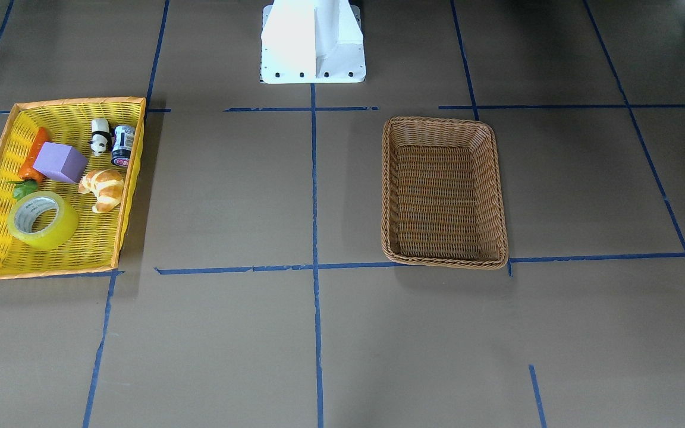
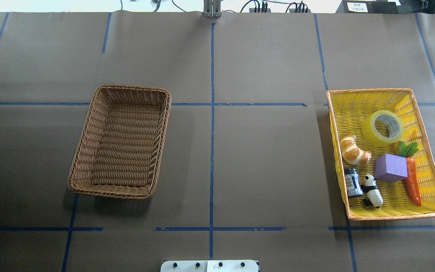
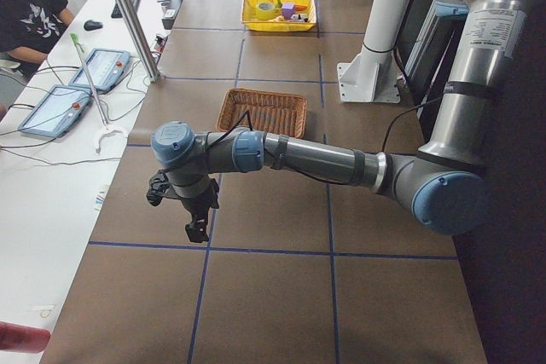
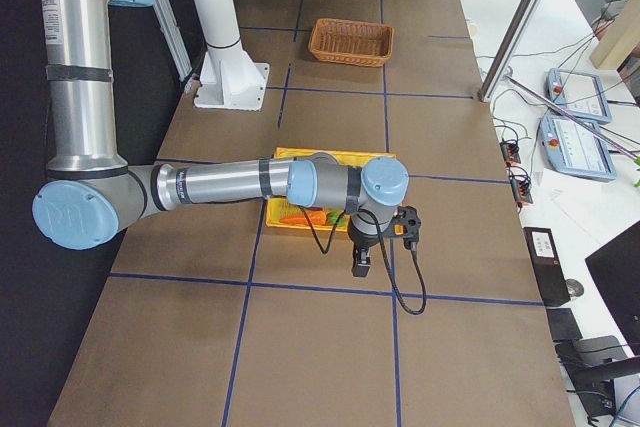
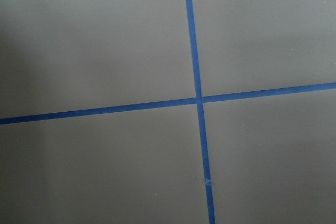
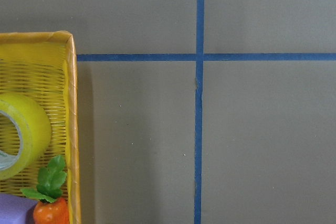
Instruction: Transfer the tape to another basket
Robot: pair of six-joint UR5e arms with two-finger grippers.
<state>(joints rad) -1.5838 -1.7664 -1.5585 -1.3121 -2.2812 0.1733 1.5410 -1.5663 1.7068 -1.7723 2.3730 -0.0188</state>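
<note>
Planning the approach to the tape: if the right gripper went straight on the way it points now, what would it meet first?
The right gripper would likely hit bare table beside the yellow tray, missing the tape; depth is unclear.

Tape point(image 2: 372, 133) yel-green; basket point(image 2: 89, 139) brown wicker; tray point(image 2: 353, 112) yel w/ orange rim.

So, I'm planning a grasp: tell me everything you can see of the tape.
The tape is a wide roll of translucent yellow-green film on a white-grey core with faint print inside. It looks whole and lies tilted, hole facing mostly up, on the floor of the yellow tray, at the end far from the robot. The carrot's leaves are right beside it; whether they touch cannot be told. The croissant lies apart. Nothing grips it.
</note>
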